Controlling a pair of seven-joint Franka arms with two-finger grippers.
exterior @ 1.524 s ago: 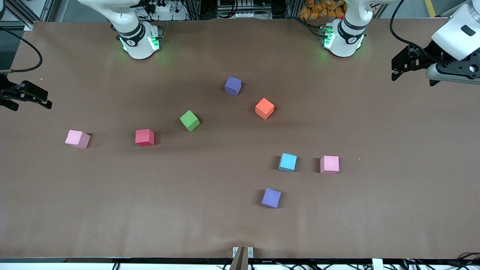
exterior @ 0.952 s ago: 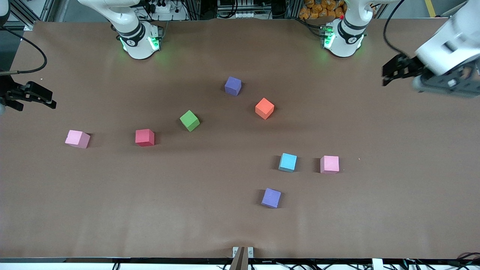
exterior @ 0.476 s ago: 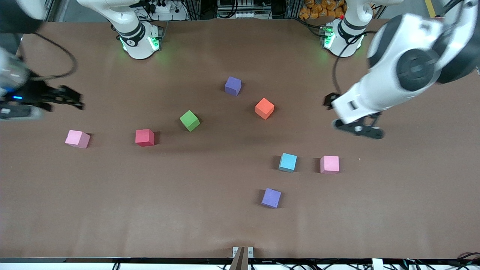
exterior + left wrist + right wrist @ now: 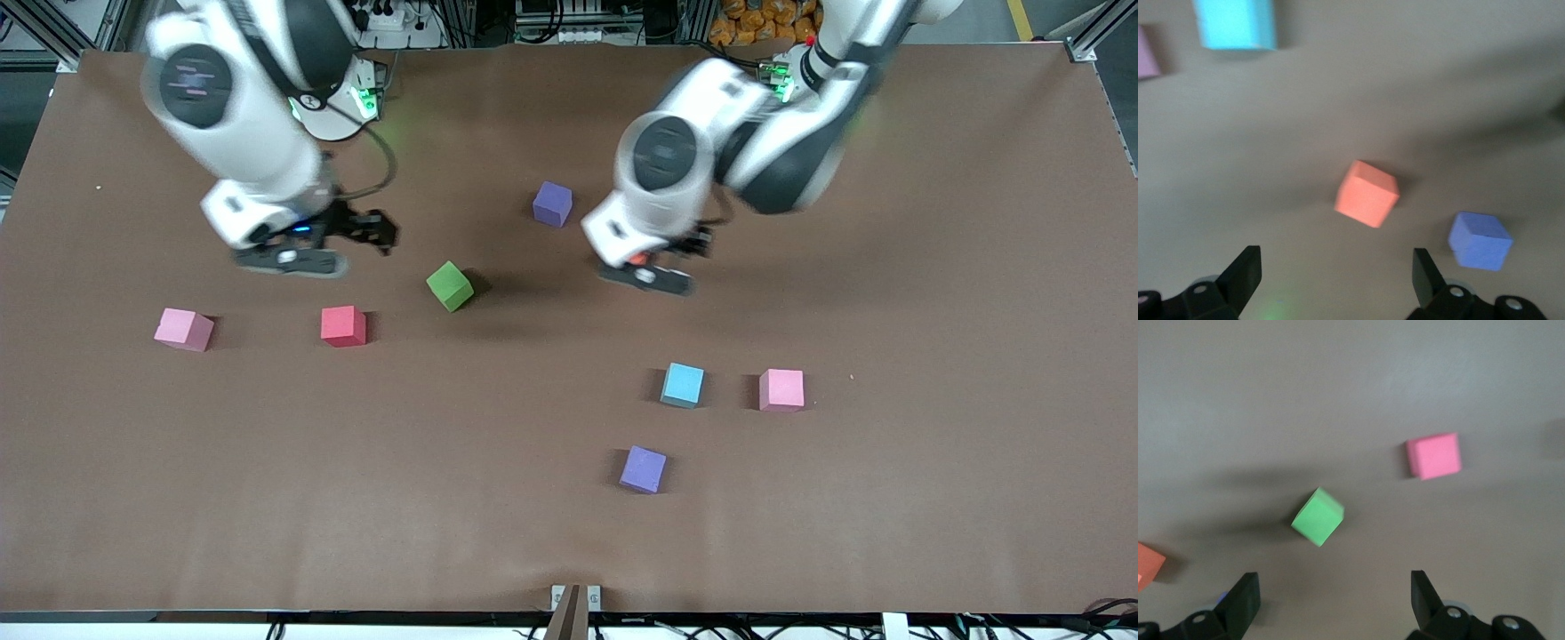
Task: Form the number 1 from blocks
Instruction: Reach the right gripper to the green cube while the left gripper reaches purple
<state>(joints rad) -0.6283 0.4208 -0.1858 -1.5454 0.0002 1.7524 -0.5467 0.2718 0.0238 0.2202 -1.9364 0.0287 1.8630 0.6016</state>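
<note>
My left gripper hangs open over the orange-red block, which barely shows under the hand. In the left wrist view the gripper is open and the orange-red block lies ahead of its fingers, not between them. The dark purple block sits beside it. The light blue block lies nearer the camera. My right gripper is open above bare table near the green block and crimson block. The right wrist view shows that gripper empty, with green and crimson ahead.
One pink cube lies toward the right arm's end, another pink cube beside the light blue block. A lighter violet cube sits nearest the camera. The brown table cover reaches all edges.
Both arms swung in from the table's ends toward the middle. The left hand now covers the orange-red block; the right hand has come near the green block. No block has moved.
</note>
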